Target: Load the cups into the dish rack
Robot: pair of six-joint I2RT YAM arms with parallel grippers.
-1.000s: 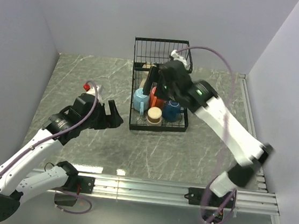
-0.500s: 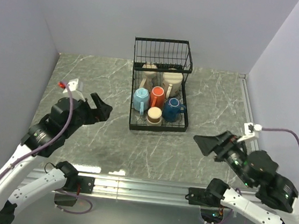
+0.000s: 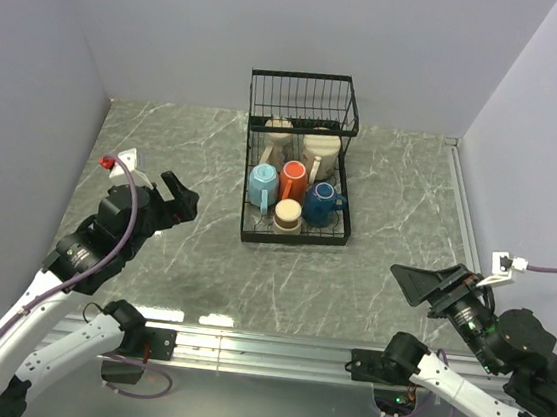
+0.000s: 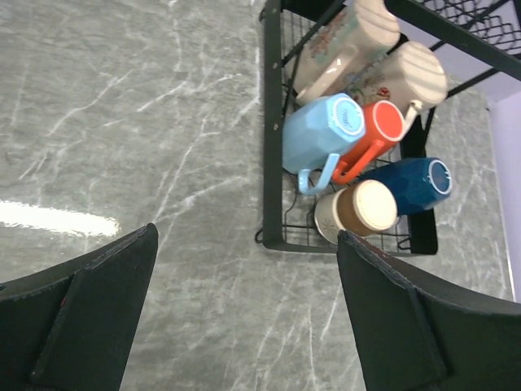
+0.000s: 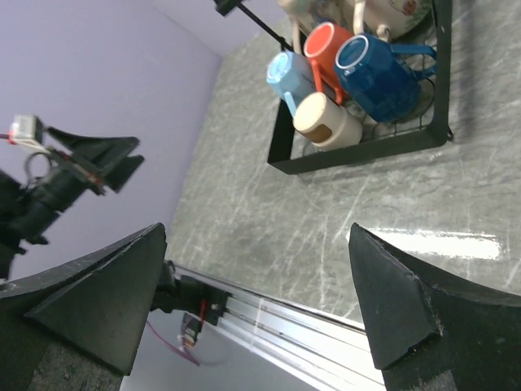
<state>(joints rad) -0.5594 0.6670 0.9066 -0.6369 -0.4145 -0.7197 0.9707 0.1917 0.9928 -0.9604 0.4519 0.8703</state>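
Note:
The black wire dish rack [image 3: 295, 241] stands at the table's middle back. Several cups lie in its low tray: a light blue cup [image 3: 262, 184], an orange cup [image 3: 293, 180], a dark blue cup [image 3: 321, 202] and a small cream cup [image 3: 288, 214]; two cream mugs [image 3: 322, 151] sit behind them. My left gripper [image 3: 177, 197] hovers open to the left of the rack, holding nothing. Near the front right, my right gripper [image 3: 413, 281] is open and empty too. The left wrist view shows the rack [image 4: 273, 122] and light blue cup [image 4: 321, 130] beyond the left gripper [image 4: 246, 236].
Lilac walls close in the grey marble table [image 3: 165, 145] on three sides. An aluminium rail [image 3: 273, 349] runs along the near edge. The right wrist view, past the right gripper [image 5: 257, 230], takes in the rack [image 5: 358, 151], the rail and the left arm [image 5: 73, 175].
My right arm has drawn back from over the rack to the near right corner. The left arm has pulled back to the left. The cups have stayed in the rack.

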